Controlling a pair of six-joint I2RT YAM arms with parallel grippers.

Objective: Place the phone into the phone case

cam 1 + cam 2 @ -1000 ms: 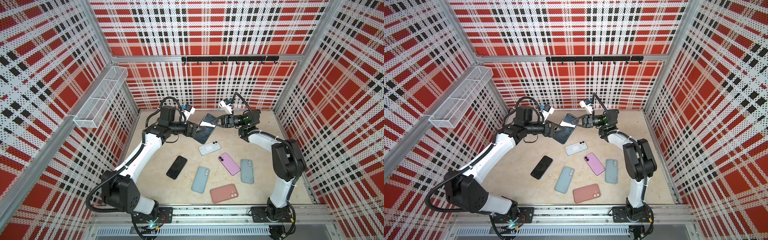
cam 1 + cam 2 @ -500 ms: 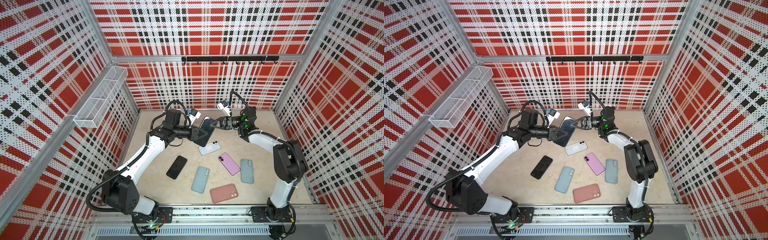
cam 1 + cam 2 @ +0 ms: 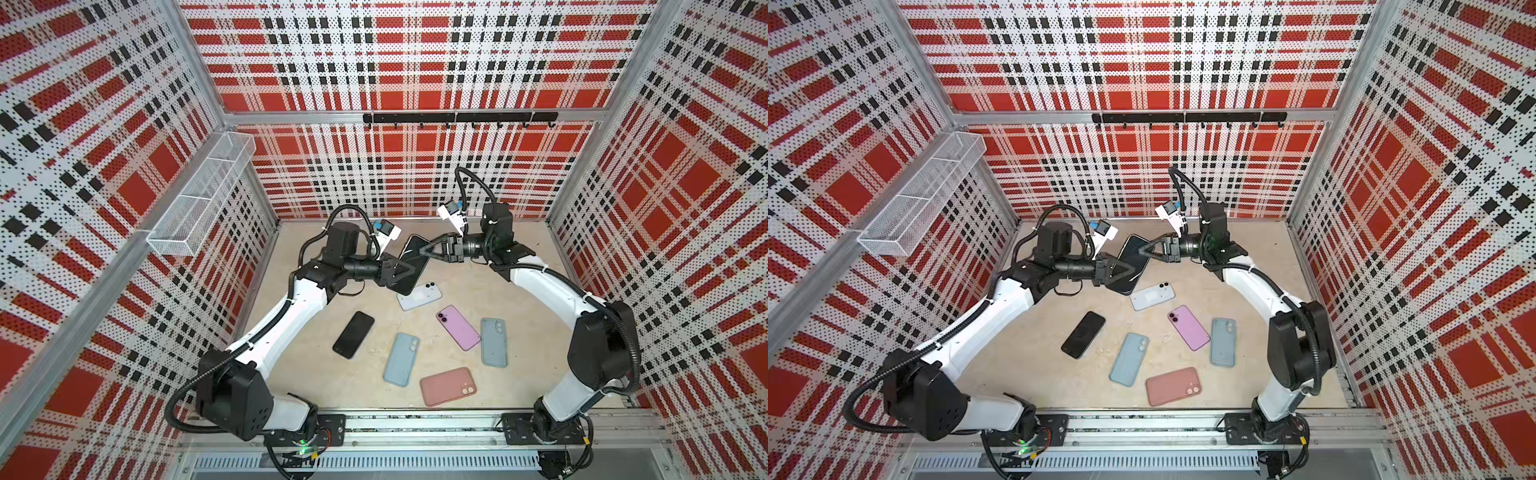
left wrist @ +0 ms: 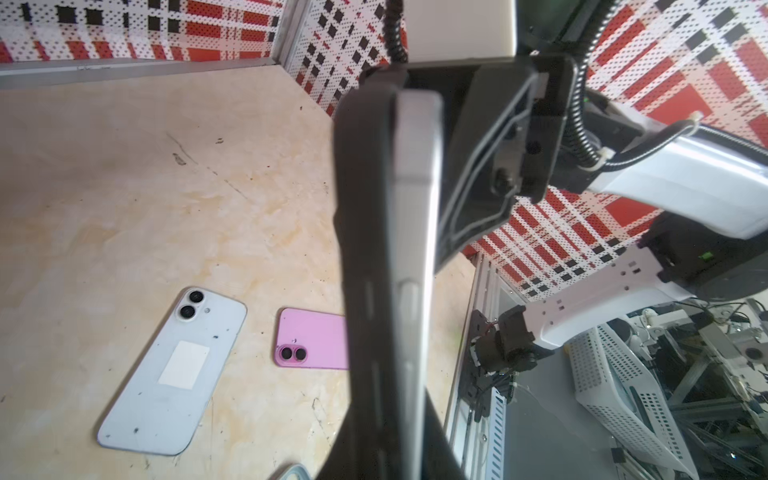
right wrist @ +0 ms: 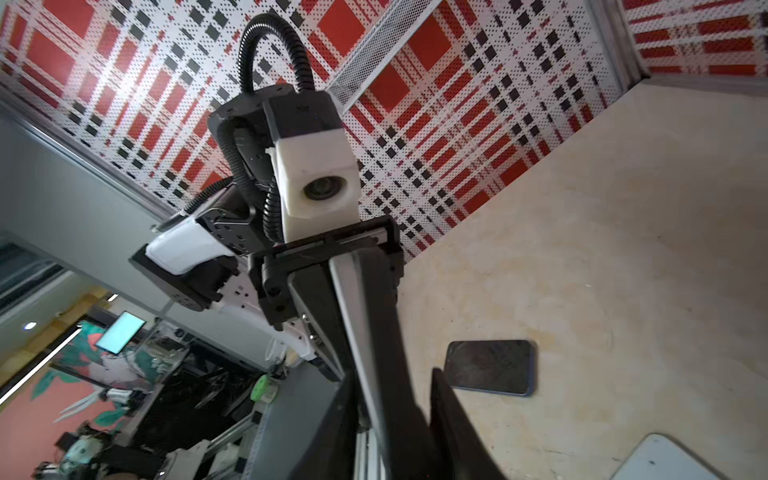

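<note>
Left hand [image 3: 408, 272] clamps the raised phone [image 3: 1133, 259]; right hand [image 3: 426, 251], slightly apart at its far end, should back away straight, no tugging.

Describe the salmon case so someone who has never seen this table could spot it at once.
Find the metal rail at the table's front, where both arms are bolted. Just beyond its middle lies the salmon case. It alone is salmon and lies along the rail; the blue case and teal case beside it point away from it.
</note>
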